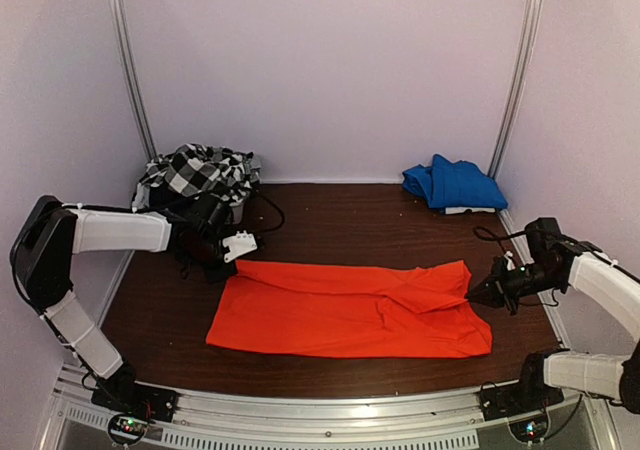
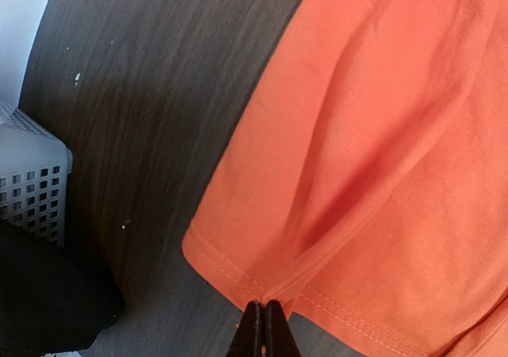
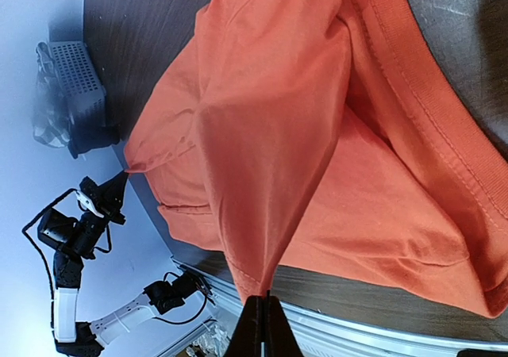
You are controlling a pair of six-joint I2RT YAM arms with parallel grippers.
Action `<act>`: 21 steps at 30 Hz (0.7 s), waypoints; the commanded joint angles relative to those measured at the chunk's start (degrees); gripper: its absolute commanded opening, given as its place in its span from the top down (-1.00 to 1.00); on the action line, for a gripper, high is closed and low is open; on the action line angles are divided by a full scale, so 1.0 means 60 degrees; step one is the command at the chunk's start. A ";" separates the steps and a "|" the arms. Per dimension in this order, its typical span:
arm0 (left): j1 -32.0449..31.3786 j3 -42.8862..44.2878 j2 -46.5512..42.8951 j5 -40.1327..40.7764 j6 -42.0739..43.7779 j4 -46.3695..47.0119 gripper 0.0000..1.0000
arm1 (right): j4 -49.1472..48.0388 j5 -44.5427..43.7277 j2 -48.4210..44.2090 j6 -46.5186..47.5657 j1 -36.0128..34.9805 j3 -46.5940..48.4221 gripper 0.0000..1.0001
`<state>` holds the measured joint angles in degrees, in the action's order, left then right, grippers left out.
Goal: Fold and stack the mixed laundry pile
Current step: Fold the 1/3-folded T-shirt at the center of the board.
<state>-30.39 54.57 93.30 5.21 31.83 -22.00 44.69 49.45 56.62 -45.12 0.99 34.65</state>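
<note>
Across the middle of the dark wooden table (image 1: 330, 220) lies the orange shirt (image 1: 350, 310), spread out wide from left to right with a few soft creases. Its ribbed collar (image 3: 421, 79) sits at the right-hand end.

The left gripper (image 1: 240, 250) reaches in from the left, clenched on the far left corner of the orange shirt. In the left wrist view its 2 fingers (image 2: 252, 333) are pressed together on the stitched hem. The right gripper (image 1: 470, 295) comes in from the right, pinched tight on the shirt's right edge. In the right wrist view the cloth rises in a tented fold that narrows to a point at the closed fingertips (image 3: 255, 329).

Behind the left gripper, in the far left corner, stands a white slatted basket (image 2: 32, 182) with the checked garment (image 1: 195, 175) heaped over it. A piece of black cloth (image 2: 48, 301) lies on the table just beside the basket, near the shirt's held corner but apart from it. A black cable (image 1: 272, 210) loops out from the left arm's wrist to the right of the basket.

At the far right corner a blue garment (image 1: 455, 185) lies folded against the back wall, well apart from the orange shirt. Bare wood separates the shirt from the basket and from the blue garment, and no other thing lies on the shirt.
</note>
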 commanded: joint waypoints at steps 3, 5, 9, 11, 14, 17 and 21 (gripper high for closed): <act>-0.0329 -0.0203 -0.0093 -0.0173 0.0169 0.0247 1.00 | -0.0515 -0.0081 0.0006 -0.0260 -0.0041 0.0076 1.00; -0.0393 -0.0041 0.0074 0.0030 0.0118 0.0109 1.00 | -0.0699 0.0054 0.0058 -0.0470 -0.0048 0.0157 1.00; -0.0417 0.0878 -0.0362 -0.0508 -0.0809 -0.0374 0.67 | -0.1125 0.0463 0.0154 -0.0835 -0.0062 0.0268 1.00; -0.0672 0.1231 -0.0857 -0.1277 -0.1459 -0.0126 0.22 | -0.1069 0.0456 0.0320 -0.0695 -0.0062 0.0313 1.00; -0.1597 0.1344 -0.1412 -0.1705 -0.2594 0.1212 -0.12 | -0.1292 0.0451 0.0480 -0.0652 -0.0072 0.0136 1.00; -0.2646 0.1750 -0.0808 -0.1886 -0.3862 0.2154 -0.13 | -0.2240 0.0384 0.0703 -0.1040 -0.0075 -0.0137 1.00; -0.4316 0.2619 0.0835 -0.1251 -0.4506 0.3117 -0.13 | -0.4099 0.0243 0.1654 -0.1795 -0.0078 -0.0094 1.00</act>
<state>-48.77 66.48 89.52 -2.50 12.71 -11.90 32.10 51.48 62.22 -51.46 0.97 34.28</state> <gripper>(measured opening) 0.563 0.006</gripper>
